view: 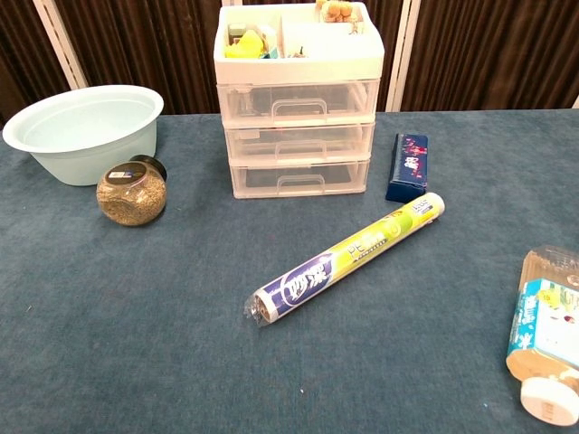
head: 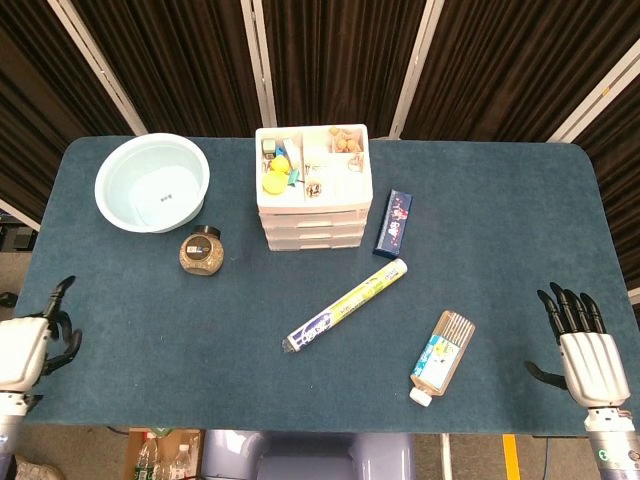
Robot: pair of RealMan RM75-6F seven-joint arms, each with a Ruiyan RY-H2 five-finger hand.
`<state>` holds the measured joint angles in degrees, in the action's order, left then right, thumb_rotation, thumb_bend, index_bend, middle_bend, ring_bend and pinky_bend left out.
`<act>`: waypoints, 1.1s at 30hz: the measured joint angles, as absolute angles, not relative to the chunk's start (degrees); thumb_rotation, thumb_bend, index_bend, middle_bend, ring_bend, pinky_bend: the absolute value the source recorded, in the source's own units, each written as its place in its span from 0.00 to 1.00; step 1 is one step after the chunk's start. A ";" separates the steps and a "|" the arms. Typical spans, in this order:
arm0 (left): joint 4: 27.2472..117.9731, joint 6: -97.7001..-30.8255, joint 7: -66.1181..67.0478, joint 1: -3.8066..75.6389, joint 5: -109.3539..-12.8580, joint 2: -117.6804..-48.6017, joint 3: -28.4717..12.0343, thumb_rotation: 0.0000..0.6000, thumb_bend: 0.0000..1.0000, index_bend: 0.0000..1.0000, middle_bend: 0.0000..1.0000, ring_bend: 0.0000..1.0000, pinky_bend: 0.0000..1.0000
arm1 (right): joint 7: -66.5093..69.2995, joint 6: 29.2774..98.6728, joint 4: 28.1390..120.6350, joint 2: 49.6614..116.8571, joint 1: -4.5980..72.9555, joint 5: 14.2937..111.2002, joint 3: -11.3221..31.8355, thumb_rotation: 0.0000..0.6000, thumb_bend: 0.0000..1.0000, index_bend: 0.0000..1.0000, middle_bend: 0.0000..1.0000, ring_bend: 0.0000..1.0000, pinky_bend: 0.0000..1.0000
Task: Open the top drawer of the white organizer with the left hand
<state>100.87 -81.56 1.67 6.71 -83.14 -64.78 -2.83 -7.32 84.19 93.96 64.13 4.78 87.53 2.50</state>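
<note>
The white organizer (head: 313, 186) stands at the back middle of the table, with small items in its open top tray. In the chest view the organizer (view: 297, 63) shows three clear drawers, all pushed in; the top drawer (view: 298, 102) has a handle at its middle. My left hand (head: 28, 344) hovers at the table's front left edge, far from the organizer, holding nothing, with most of its fingers curled in. At the front right edge my right hand (head: 581, 347) is empty with its fingers spread. Neither hand shows in the chest view.
A pale blue bowl (head: 152, 182) and a round jar (head: 201, 252) sit left of the organizer. A blue box (head: 393, 223) lies to its right. A wrapped roll (head: 346, 304) lies diagonally mid-table, and a bottle (head: 443, 356) lies at the front right.
</note>
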 measured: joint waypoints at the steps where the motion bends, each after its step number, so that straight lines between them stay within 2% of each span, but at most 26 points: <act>1: 102.54 -80.49 1.22 7.10 -82.05 -64.82 -3.11 1.00 0.62 0.10 0.99 0.88 0.84 | -7.31 84.18 93.95 64.13 4.80 87.64 2.46 1.00 0.07 0.00 0.00 0.00 0.00; 5: 109.46 -75.53 -0.12 9.59 -74.34 -65.50 -5.43 1.00 0.64 0.12 1.00 0.91 0.86 | -6.98 84.03 93.94 64.12 4.87 87.85 2.33 1.00 0.07 0.00 0.00 0.00 0.00; 12: 117.88 -68.77 -0.79 16.46 -54.41 -70.07 -12.45 1.00 0.64 0.14 1.00 0.91 0.87 | -6.32 83.76 93.95 63.83 4.98 87.85 2.28 1.00 0.07 0.00 0.00 0.00 0.00; 21: 119.77 -64.43 -1.57 27.42 -34.20 -81.17 -21.50 1.00 0.65 0.15 1.00 0.94 0.94 | -5.75 83.64 94.28 63.49 5.04 88.31 2.02 1.00 0.07 0.00 0.00 0.00 0.00; 27: 117.20 -62.65 -2.42 33.56 -28.47 -88.41 -25.15 1.00 0.65 0.15 1.00 0.94 0.96 | -5.54 83.41 94.46 63.35 5.12 88.55 1.83 1.00 0.07 0.00 0.00 0.00 0.00; 33: 113.26 -61.70 -3.93 37.27 -26.89 -93.31 -27.60 1.00 0.65 0.15 1.00 0.94 0.96 | -4.89 83.01 94.84 63.02 5.18 88.32 1.74 1.00 0.07 0.00 0.00 0.00 0.00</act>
<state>113.26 -61.70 -3.93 37.27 -26.89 -93.31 -27.60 -4.89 83.01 94.84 63.02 5.18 88.32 1.74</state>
